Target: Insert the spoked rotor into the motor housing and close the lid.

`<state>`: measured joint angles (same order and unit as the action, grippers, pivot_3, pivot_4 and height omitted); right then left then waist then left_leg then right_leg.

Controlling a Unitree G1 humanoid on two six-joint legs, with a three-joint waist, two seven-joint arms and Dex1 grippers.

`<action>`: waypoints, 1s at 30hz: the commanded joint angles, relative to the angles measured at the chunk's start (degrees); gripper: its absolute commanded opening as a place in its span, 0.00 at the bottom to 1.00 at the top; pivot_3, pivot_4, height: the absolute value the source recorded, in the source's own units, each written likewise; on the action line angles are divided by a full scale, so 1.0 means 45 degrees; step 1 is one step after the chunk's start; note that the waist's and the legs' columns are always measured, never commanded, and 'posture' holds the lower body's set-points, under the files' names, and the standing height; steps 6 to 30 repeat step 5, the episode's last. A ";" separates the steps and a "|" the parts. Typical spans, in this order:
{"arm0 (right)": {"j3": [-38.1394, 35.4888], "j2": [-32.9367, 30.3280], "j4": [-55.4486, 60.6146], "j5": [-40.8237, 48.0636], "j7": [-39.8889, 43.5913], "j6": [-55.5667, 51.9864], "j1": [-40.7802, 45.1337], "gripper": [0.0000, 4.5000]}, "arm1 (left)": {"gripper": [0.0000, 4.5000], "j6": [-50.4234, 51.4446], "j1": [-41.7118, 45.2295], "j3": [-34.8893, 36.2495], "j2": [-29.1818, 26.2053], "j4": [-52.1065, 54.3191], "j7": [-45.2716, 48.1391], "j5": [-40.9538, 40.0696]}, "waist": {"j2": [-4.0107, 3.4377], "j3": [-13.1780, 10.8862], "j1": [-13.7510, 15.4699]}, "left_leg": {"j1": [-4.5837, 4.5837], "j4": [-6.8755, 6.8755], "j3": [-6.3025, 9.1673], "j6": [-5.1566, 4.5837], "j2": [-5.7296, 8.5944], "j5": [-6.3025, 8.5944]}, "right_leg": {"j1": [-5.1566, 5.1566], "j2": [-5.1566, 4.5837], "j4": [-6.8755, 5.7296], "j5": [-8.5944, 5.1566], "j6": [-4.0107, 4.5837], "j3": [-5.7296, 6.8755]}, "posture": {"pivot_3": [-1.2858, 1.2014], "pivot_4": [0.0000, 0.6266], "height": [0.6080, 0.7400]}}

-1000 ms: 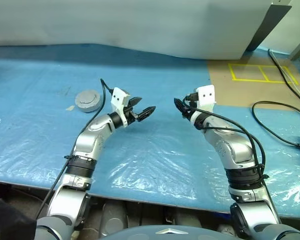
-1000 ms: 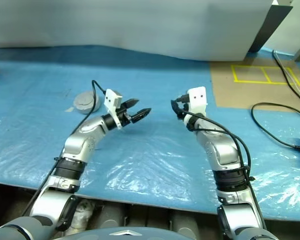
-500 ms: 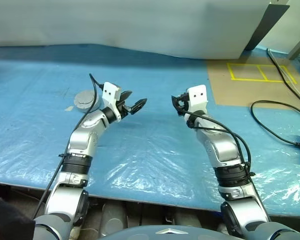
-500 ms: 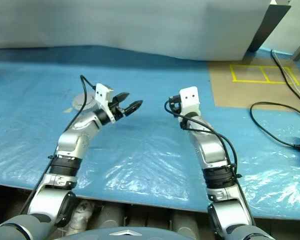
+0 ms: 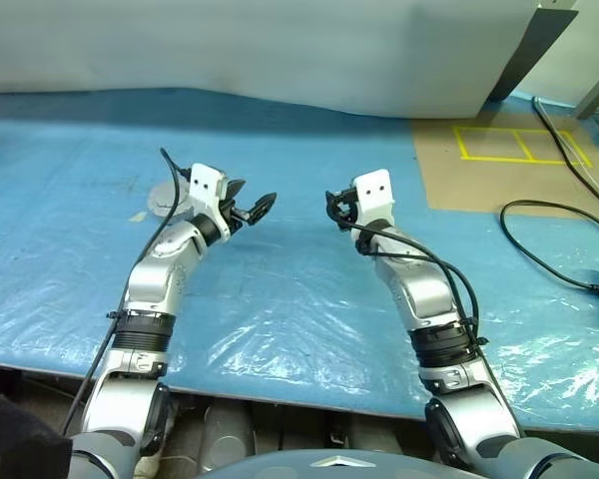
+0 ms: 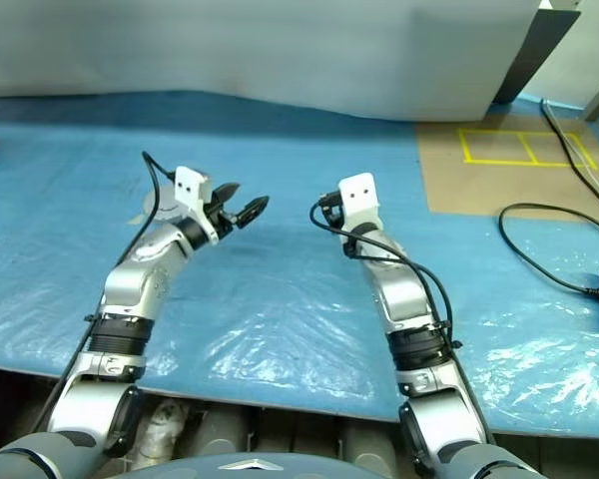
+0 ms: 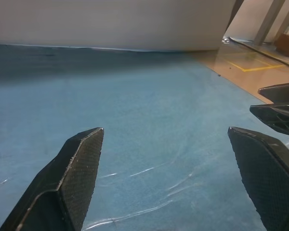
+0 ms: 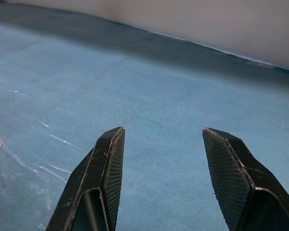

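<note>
Left gripper [image 5: 248, 201] jaws wide apart, empty, centre-left of frame; right gripper [image 8: 161, 154] jaws parted, empty, over blue table [image 5: 299, 289]; lid [image 5: 163, 196] behind left arm.

Both head cameras look down and forward over the blue-sheeted table [image 5: 309, 289], sharing that stretch, while each wrist camera skims low along its own fingers.

No legible text, labels, brands or numbers anywhere.
Sole marking: yellow taped rectangles [image 5: 520, 144] on the brown table patch [image 5: 449, 175] beside the blue plastic sheet [image 5: 299, 289], carrying no letters or digits; white camera blocks on both wrists blank.
</note>
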<state>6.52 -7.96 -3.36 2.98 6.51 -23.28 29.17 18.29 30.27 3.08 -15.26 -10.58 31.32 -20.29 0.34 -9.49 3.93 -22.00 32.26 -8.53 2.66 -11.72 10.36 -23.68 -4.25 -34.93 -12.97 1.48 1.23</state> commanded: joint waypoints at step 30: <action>-0.0157 0.0232 -0.0067 -0.0686 -0.0325 0.0918 0.0424 0.59 | 0.96 -0.0104 -0.0170 0.0199 -0.0068 0.0660 -0.0212 0.0039 | 0.0000 0.0000 -0.0004 | 0.0002 0.0001 0.0000 0.0000 -0.0001 0.0000 | 0.0000 0.0001 -0.0007 0.0000 0.0001 0.0000 | 0.52 0.24 1.00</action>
